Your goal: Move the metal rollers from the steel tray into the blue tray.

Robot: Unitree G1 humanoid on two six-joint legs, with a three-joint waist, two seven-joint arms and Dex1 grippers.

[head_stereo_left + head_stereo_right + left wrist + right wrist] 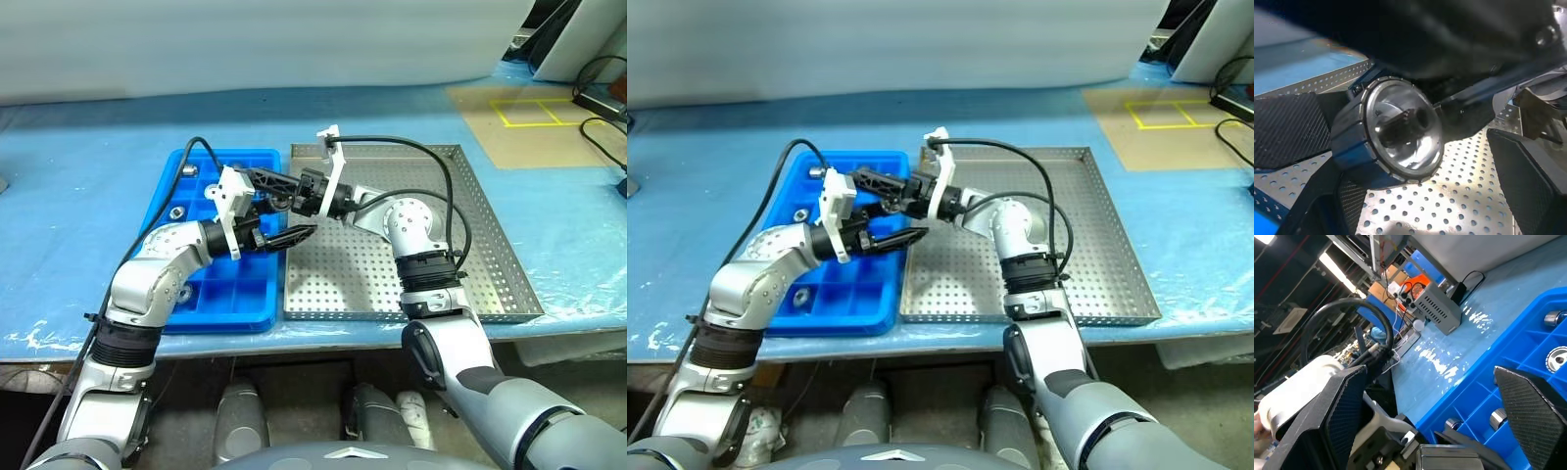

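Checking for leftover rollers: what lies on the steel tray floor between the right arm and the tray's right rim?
Bare perforated floor of the steel tray in the left eye view; no rollers there.

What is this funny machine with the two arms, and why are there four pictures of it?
It's a robot that moves small metal parts. Two pictures come from cameras in its head, looking down at the table over its arms. The other two come from little cameras on its wrists, so they see very close up.

On the table lie a blue tray with square pockets and a steel tray full of tiny holes. A few shiny metal rollers already sit in the blue pockets.

The left gripper and right gripper are its hands, each with two black fingers. The left one is open and holds nothing; the right one holds a metal roller. They are near each other, over where the two trays meet.

The big shiny round thing in the left wrist picture is the metal roller in the other hand.
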